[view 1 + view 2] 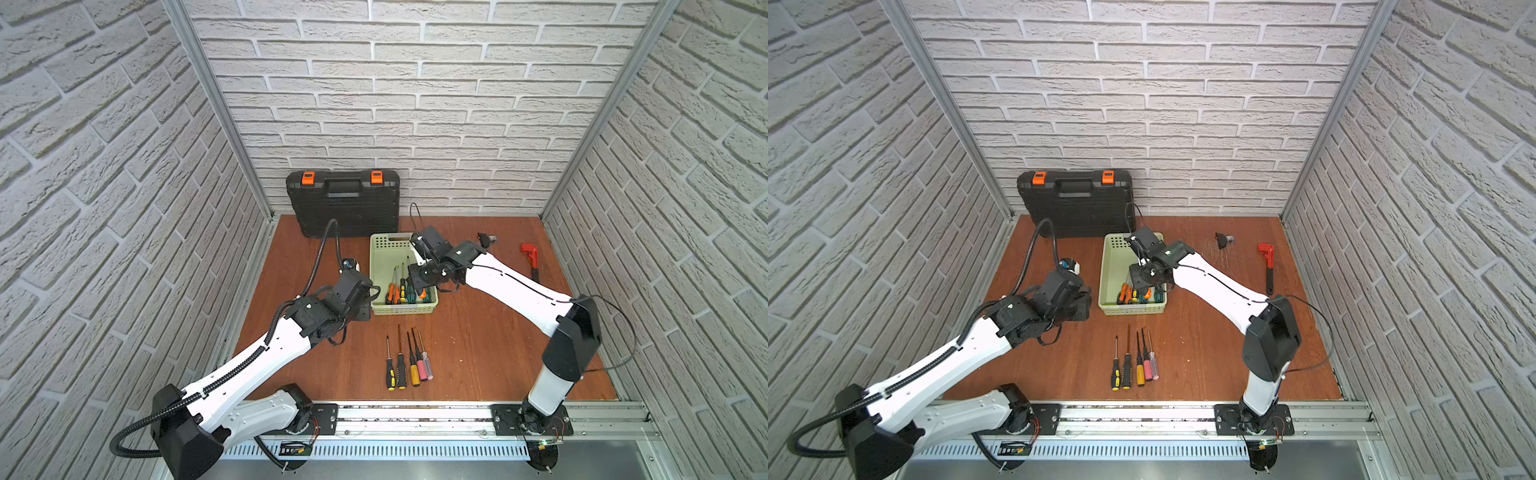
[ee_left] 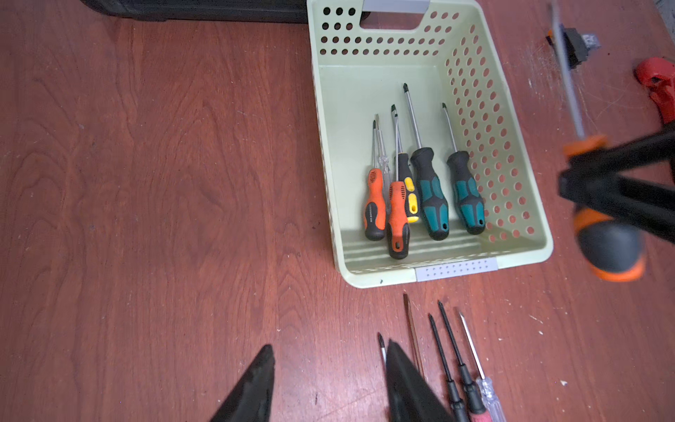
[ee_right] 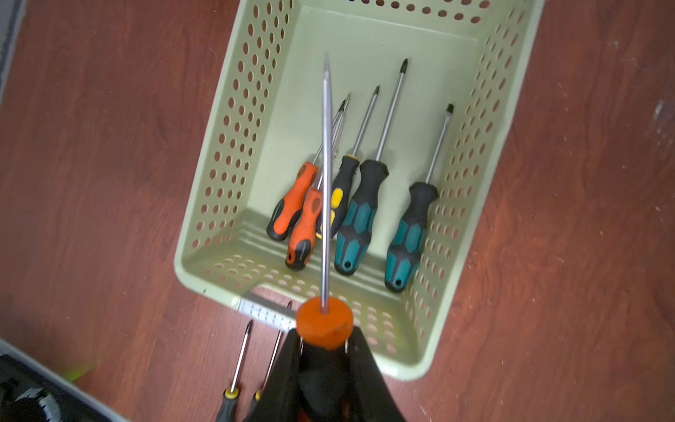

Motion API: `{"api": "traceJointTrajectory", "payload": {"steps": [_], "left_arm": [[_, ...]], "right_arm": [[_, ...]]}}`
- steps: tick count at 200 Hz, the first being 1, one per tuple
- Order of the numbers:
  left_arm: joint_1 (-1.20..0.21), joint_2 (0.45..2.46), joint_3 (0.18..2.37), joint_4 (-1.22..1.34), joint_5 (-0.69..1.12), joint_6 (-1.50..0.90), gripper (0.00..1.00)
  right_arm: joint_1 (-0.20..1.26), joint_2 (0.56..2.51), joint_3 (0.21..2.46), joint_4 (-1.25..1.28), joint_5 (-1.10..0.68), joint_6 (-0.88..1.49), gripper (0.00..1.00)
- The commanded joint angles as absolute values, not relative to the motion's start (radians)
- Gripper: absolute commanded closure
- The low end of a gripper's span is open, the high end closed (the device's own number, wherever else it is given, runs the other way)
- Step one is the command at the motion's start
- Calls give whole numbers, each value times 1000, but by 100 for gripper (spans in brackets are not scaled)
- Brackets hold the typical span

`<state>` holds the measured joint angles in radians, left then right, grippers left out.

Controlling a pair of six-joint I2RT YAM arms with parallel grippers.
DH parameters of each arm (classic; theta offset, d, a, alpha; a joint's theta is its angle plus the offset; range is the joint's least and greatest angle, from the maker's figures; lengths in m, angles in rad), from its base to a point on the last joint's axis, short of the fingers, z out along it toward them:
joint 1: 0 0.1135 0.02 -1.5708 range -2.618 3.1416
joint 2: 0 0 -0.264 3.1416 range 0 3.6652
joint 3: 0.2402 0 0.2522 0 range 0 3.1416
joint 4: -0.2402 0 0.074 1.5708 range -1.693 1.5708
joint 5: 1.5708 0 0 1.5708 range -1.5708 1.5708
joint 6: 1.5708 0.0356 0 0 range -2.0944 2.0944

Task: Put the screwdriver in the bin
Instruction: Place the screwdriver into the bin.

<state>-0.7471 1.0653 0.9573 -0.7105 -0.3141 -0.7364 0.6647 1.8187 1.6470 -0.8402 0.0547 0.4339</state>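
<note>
The pale green perforated bin (image 1: 372, 270) (image 1: 1105, 270) (image 2: 383, 281) (image 3: 190, 270) stands mid-table with several screwdrivers (image 2: 420, 182) (image 3: 365, 204) lying in its near end. My right gripper (image 3: 324, 336) (image 1: 419, 284) (image 1: 1144, 282) is shut on an orange-and-black screwdriver (image 3: 325, 182) (image 2: 610, 248). It holds the screwdriver above the bin's near end, with the shaft pointing along the bin over the ones inside. My left gripper (image 2: 330, 349) (image 1: 360, 308) (image 1: 1079, 305) hovers open and empty over bare table, left of the bin.
Several more screwdrivers (image 1: 407, 361) (image 1: 1133, 361) (image 2: 449, 347) lie in a row in front of the bin. A black toolcase (image 1: 343, 203) leans on the back wall. A red wrench (image 1: 531, 259) and a small black part (image 1: 485, 239) lie at the right.
</note>
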Motion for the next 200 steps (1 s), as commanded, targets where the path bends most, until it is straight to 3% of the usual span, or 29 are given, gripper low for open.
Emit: {"api": "traceJointTrajectory", "payload": {"steps": [1, 47, 168, 200], "left_arm": [[-739, 1039, 929, -721, -343, -757, 50], [-722, 1020, 897, -703, -312, -778, 47], [-713, 976, 862, -690, -311, -792, 45], [-711, 976, 864, -690, -311, -789, 45]], "right_arm": [[630, 1879, 1688, -827, 10, 377, 93], [612, 2003, 1710, -816, -12, 386, 93], [609, 2101, 1707, -786, 35, 417, 92], [606, 2105, 1696, -776, 34, 422, 84]]}}
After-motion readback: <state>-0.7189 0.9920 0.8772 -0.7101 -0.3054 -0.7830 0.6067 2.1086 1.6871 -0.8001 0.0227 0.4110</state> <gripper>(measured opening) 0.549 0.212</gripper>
